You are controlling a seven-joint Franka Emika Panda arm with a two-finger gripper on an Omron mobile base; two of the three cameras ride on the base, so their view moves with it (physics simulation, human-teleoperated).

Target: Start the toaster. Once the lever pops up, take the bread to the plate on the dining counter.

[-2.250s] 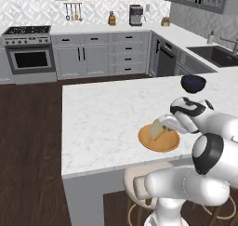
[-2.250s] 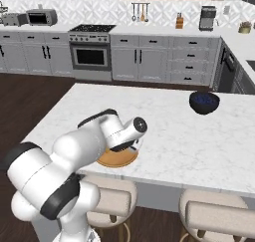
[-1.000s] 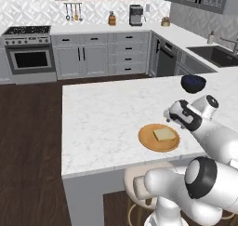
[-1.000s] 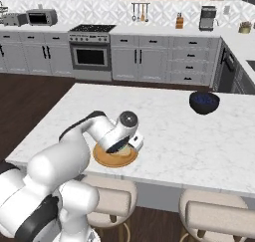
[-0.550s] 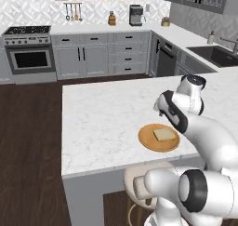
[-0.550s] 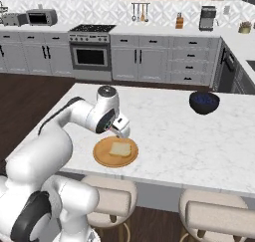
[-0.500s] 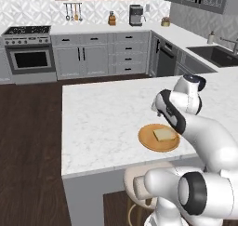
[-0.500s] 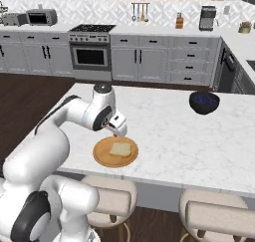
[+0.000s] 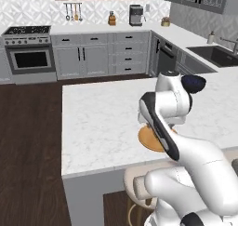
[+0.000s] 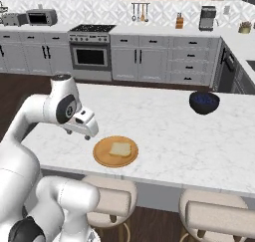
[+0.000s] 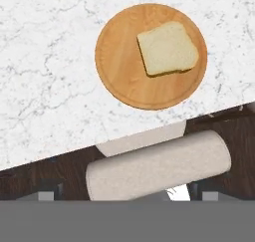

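The bread (image 10: pixel 120 149), a pale slice, lies flat on the round tan plate (image 10: pixel 102 155) near the front edge of the white marble dining counter (image 10: pixel 169 131). My gripper (image 10: pixel 78 134) hangs just left of the plate, clear of it, open and holding nothing. In the hand view the bread (image 11: pixel 167 49) and plate (image 11: pixel 119 61) sit at the top, while the gripper (image 11: pixel 127 194) hovers past the counter edge, over a stool. My arm hides most of the plate (image 9: pixel 148 137) in the left base view. The toaster (image 10: pixel 10 20) stands far off on the back worktop, its lever too small to see.
A dark blue bowl (image 10: pixel 204 102) sits at the far right of the counter. Two padded stools (image 10: pixel 107 198) stand below the front edge. The stove (image 10: pixel 91 51) and grey cabinets line the back wall, with a microwave (image 10: pixel 41 17) on the worktop.
The gripper has let go of the bread on the plate, risen and swung away from it toward the counter's front edge. The bread and plate stay put.
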